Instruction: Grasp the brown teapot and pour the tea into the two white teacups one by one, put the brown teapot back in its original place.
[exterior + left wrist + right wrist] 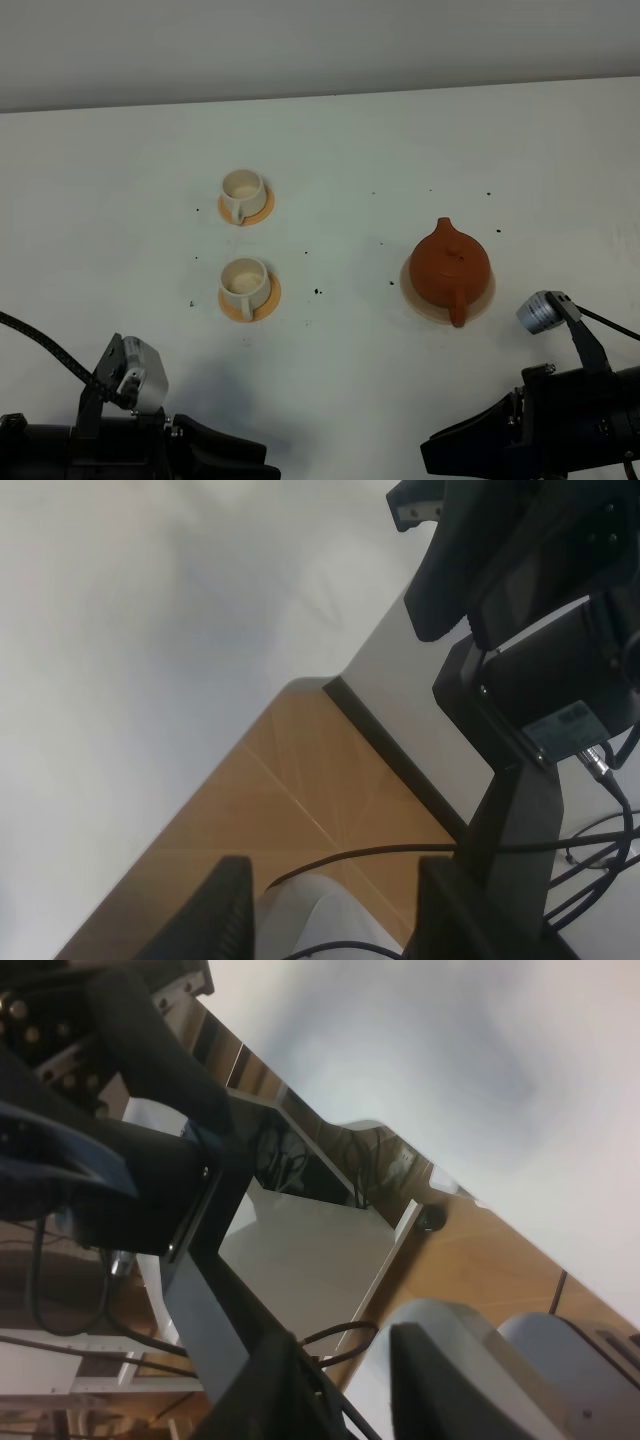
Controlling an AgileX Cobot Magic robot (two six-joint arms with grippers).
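The brown teapot [452, 263] stands upright on its pale beige coaster [417, 297] at the right of the white table, with its handle toward the front. The two white teacups stand at the left, the far one [242, 191] and the near one [243, 281], each on a small orange disc. My left gripper [250, 460] rests low at the front left, far from the cups; the left wrist view shows it [338, 875] open and empty. My right gripper [445, 450] rests at the front right, in front of the teapot; the right wrist view shows it [345, 1345] open and empty.
Small dark specks dot the table [330, 380] between the cups and the teapot. The wrist views look past the table edge at the wooden floor [300, 800], cables and the other arm's frame [150, 1190].
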